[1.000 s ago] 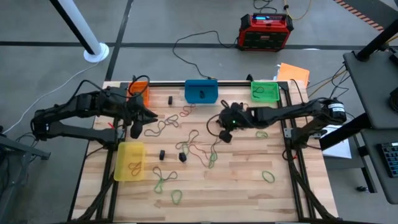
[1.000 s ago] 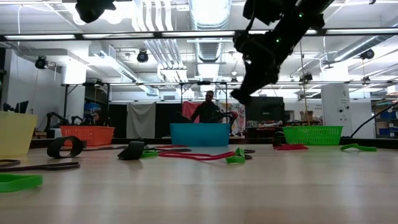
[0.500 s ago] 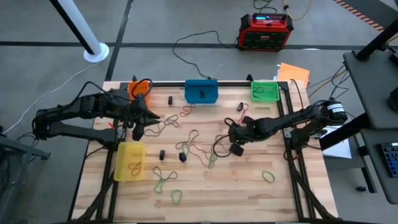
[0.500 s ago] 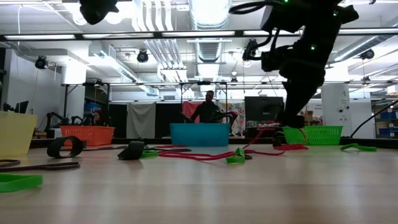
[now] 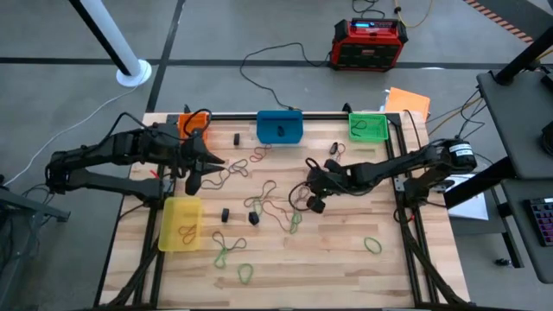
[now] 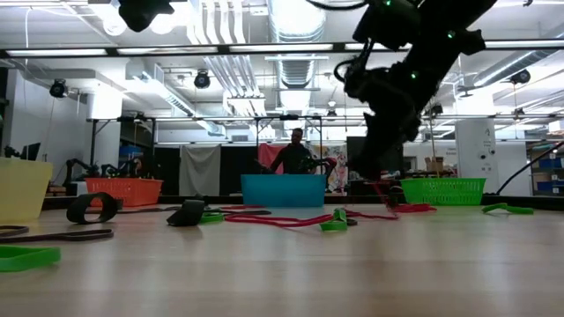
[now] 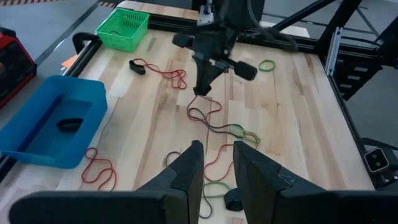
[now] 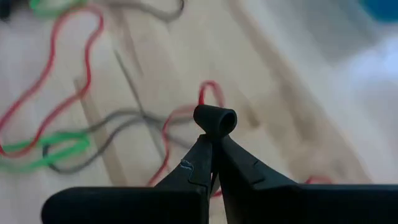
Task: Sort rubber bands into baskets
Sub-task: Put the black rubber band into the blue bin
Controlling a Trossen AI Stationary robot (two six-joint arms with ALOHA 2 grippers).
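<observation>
Fingers of the right gripper [image 5: 313,192] are pinching shut on a red band [image 7: 202,112], lowering it over the table's [image 5: 346,259] middle. Left gripper [image 5: 200,164] is hovering near the orange basket [image 5: 195,126], fingers slightly apart, holding nothing visible. Risk: the band looks tangled with neighbours, so it's likely dragging extras or slipping free mid-carry.
</observation>
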